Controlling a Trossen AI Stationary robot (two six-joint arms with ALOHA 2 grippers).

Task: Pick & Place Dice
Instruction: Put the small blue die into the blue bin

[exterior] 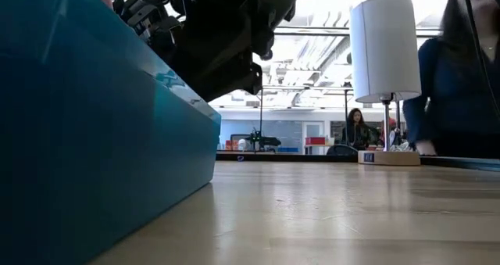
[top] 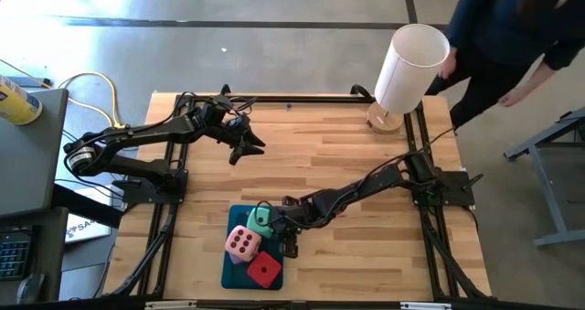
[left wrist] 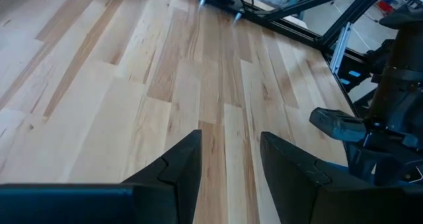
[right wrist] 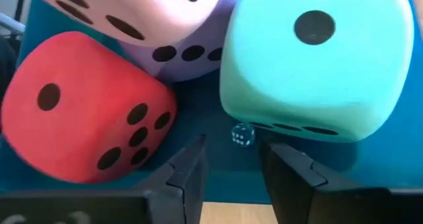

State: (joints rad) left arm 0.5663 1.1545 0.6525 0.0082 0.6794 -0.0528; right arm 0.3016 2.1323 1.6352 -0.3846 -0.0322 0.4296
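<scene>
While right claw [right wrist: 230, 159] hovers narrowly parted, empty, mint die [right wrist: 314, 59] sits just beyond, red die [right wrist: 82, 108] beside.

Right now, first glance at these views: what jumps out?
The cluster of big foam dice on the teal tray at the table's near edge: pink die on top, red die beside it, mint green die at the right gripper, and a lilac die wedged under the pink one. A tiny clear die lies on the tray below the green one. At the far corner stands a tall white lamp, a person beside it.
</scene>
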